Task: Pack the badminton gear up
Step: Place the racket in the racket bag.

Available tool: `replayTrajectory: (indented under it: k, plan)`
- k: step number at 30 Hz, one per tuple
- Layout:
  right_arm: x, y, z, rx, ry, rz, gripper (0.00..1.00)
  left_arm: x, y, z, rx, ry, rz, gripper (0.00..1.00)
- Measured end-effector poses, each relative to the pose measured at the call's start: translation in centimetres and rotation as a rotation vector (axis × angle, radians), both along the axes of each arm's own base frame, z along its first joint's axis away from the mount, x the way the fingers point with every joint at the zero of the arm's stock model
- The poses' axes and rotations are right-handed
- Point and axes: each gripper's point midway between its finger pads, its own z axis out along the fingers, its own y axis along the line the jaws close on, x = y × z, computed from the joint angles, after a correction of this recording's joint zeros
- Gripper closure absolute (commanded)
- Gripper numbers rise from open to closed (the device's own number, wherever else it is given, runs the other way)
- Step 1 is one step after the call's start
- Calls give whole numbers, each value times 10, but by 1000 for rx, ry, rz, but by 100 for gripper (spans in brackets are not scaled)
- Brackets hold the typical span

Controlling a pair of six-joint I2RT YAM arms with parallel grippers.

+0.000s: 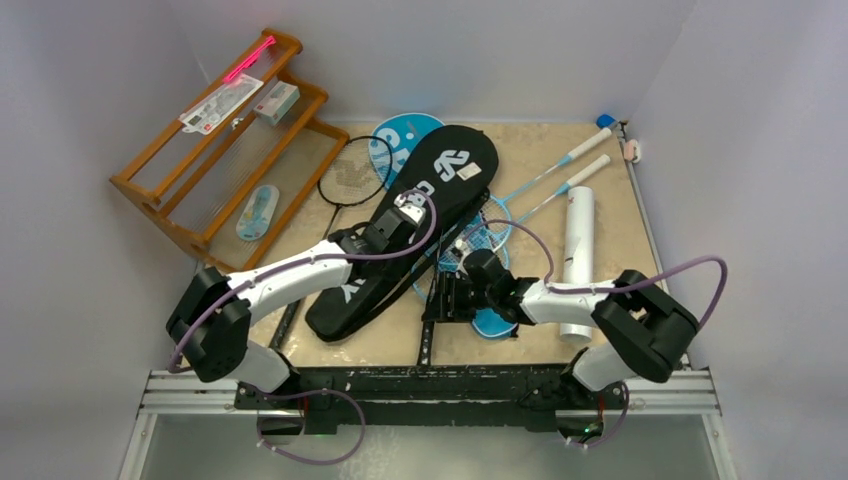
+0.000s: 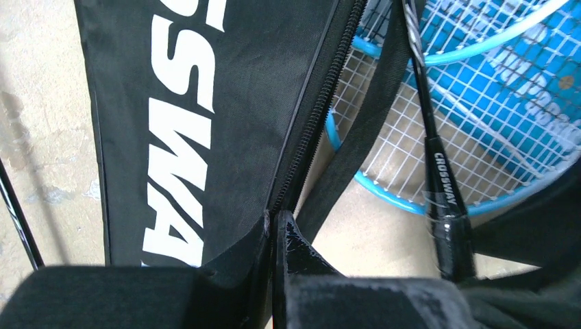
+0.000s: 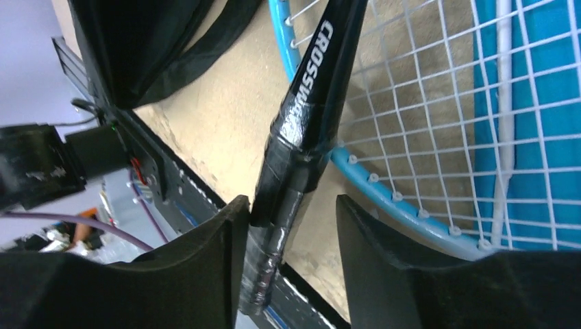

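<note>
The right gripper is released; its two fingers stand on either side of the wrapped handle of the black racket; one finger about touches the wrap and the other is apart from it, so nothing is grasped yet. Away from these fingertips the shaft runs out over the rim of the light-blue racket, which lies flat beneath it on the table.

The left gripper is clenched; it appears to pinch the zipper edge of the black cover at its open mouth. The printed face of the cover spreads out to the left of the fingertips; the racket heads lie to their right. The white tube lies well apart, off to the outer side of the right gripper.

I judge the black racket to be light and stiff, but long. Taken at the handle, its head will swing like a lever, so the grasp should be firm and on the thick part of the handle, never on the thin shaft or the strings. The wrap looks glossy and could slide between the pads. The shaft lies across the blue rim, so the two rackets may catch as one is lifted. The cover is soft and limp; its mouth will probably fall shut unless it is held up by the stiffer zipper seam.
</note>
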Motion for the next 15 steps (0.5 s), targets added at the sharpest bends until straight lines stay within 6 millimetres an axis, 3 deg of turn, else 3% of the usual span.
replayTrajectory:
  k: [3,6,10,15]
  plan:
    - [4,5,-5,9,20,-23,78,-1,-5,5,-31,6,-3,100]
    - [6,8,-3,19,40,-55,90,-5,-12,8,-71,26,-17,100]
    - [10,11,5,32,26,-58,96,-13,-24,11,-138,63,-39,100]
    - [19,19,26,61,-4,-66,97,-17,-35,24,-216,72,-49,100]
